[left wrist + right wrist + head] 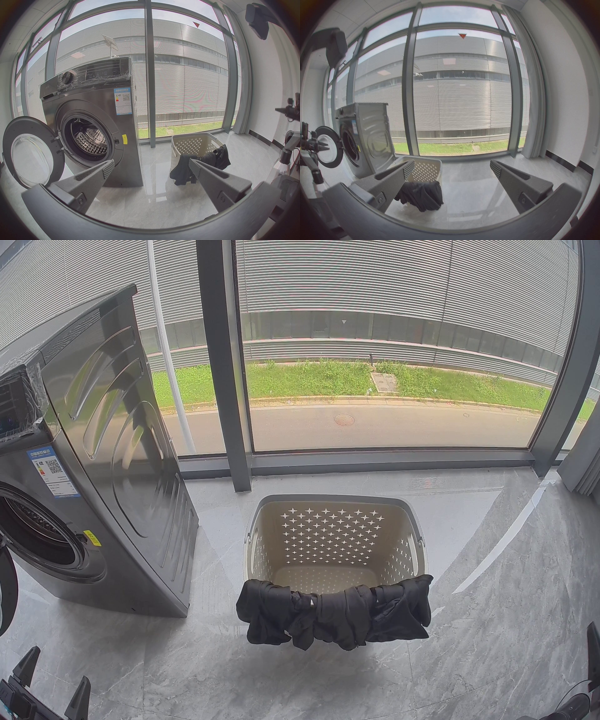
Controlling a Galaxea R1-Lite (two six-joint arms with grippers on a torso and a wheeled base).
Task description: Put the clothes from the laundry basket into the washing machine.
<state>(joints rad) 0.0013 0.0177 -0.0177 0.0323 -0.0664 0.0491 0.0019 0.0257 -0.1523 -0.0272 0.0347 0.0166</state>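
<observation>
A beige laundry basket (337, 521) (197, 143) (425, 170) stands on the floor in front of me. A black garment (334, 614) (190, 165) (420, 195) hangs over its near rim. The grey washing machine (119, 446) (97, 125) (367, 134) stands to the left, its round door (31, 153) swung open and the drum (89, 140) bare inside. My left gripper (53, 687) (150, 165) is open, low at the near left, well short of the basket. My right gripper (451, 167) is open too, held back at the near right with nothing in it.
Tall windows with a dark pillar (225, 365) run behind the basket and the machine. A grey curtain (581, 459) hangs at the far right. Smooth marble floor (500, 590) spreads around the basket, with free room on its right side.
</observation>
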